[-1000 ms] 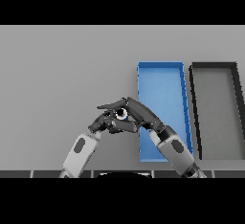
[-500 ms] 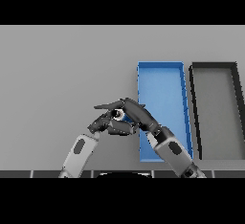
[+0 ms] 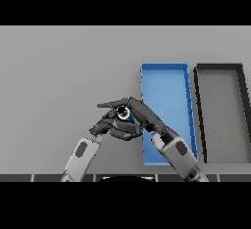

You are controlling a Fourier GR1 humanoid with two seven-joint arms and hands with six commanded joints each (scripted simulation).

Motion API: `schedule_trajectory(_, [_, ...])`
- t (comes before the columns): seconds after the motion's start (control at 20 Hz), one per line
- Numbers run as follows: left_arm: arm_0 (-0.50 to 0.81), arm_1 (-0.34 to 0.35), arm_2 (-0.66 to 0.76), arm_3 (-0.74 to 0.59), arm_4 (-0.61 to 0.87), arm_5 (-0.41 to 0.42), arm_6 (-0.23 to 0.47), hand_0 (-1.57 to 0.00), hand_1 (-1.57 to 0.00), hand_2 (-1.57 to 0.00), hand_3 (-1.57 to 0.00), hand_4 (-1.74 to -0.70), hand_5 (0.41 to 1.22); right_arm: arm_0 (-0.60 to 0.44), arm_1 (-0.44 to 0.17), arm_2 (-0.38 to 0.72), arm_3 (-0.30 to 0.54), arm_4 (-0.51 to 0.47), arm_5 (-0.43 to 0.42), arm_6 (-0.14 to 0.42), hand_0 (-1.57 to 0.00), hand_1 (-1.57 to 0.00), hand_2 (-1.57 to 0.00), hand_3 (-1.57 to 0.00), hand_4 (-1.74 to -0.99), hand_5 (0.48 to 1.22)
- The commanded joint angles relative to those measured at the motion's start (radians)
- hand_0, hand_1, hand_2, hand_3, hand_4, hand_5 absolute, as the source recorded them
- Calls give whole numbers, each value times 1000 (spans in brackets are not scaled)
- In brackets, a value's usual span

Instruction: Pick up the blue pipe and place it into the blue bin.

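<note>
The right hand (image 3: pixel 139 115) has its fingers wrapped round the blue pipe (image 3: pixel 124 113), just off the blue bin's (image 3: pixel 164 69) 9 o'clock side. The left hand (image 3: pixel 109 127) sits curled underneath. It should lift gently, slide toward 3 o'clock, then let go low inside.

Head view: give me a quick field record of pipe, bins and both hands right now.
blue pipe: between both hands, left of the blue bin, open end facing the camera
right robot hand: fingers curled round the pipe
left robot hand: beneath and beside the pipe, fingers curled against it
blue bin: holds nothing visible; pipe not yet inside
black bin: right of the blue bin
table: grey
</note>
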Motion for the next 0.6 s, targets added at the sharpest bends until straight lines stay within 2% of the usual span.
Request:
schedule_trajectory(0.0, [-10,3,9,11,2,0,7,-16,-14,-14,-12,-913,470,-26,10,-18,-19,-26,-24,27,-1571,-1571,-1571,-1571,-1741,1221])
schedule_trajectory(0.1, [-3,5,4,-3,6,-7,11,-10,-9,-9,-8,-908,456,-115,-15,-80,-24,-100,-62,67,-1571,-1571,-1571,-1571,-1741,1221])
schedule_trajectory(0.2, [-3,10,7,-5,10,-14,14,-6,-5,-5,-5,-906,445,-211,-103,-120,2,-215,-103,72,-1571,-1571,-1571,-1571,-1741,1221])
schedule_trajectory(0.3, [-15,0,13,5,16,-11,35,-3,-3,-3,-3,-906,437,-326,-165,-200,17,-309,-121,62,-1571,-1571,-1571,-1571,-1741,1221])
schedule_trajectory(0.4, [-19,4,19,2,21,-15,47,-2,-2,-2,-1,-905,433,-406,-218,-268,52,-288,-177,57,-1571,-1571,-1571,-1571,-1741,1221])
schedule_trajectory(0.55, [-13,3,8,0,6,-8,48,0,0,0,0,-892,428,-471,-346,-342,118,-291,-235,73,-1571,-1571,-1571,-1571,-1741,1221])
